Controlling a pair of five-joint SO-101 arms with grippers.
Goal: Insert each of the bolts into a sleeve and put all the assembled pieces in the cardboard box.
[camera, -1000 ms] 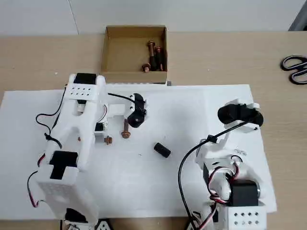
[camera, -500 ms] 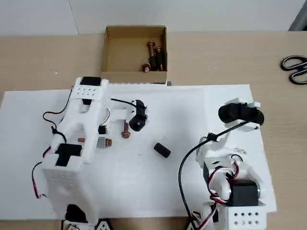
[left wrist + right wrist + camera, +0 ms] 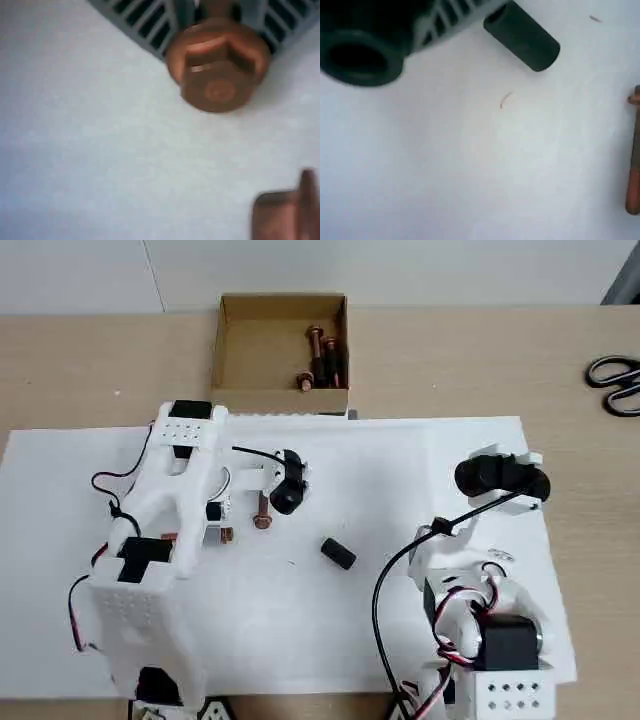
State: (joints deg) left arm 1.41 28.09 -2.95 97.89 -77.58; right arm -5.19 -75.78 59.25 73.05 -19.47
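bolts first: my left gripper (image 3: 261,497) sits right over one copper bolt (image 3: 217,65) lying on the white sheet (image 3: 330,640). its hex head is close under the wrist camera, and i cannot tell whether the gripper has hold of it. a second bolt (image 3: 225,534) lies just beside, at about 2 o'clock of the first. the black sleeve (image 3: 338,553) lies on its side at 4 o'clock, apart from both arms. my right gripper (image 3: 497,478) hangs over the sheet's 3 o'clock side, and i cannot tell its state either. the cardboard box (image 3: 232,360) stands at 12 o'clock by the sheet's far edge, with assembled pieces (image 3: 322,360) toward its 3 o'clock wall. the sheet covers a pale wooden table (image 3: 450,360), and scissors (image 3: 615,383) lie at 2 o'clock. a white wall (image 3: 400,270) runs beyond the far edge.
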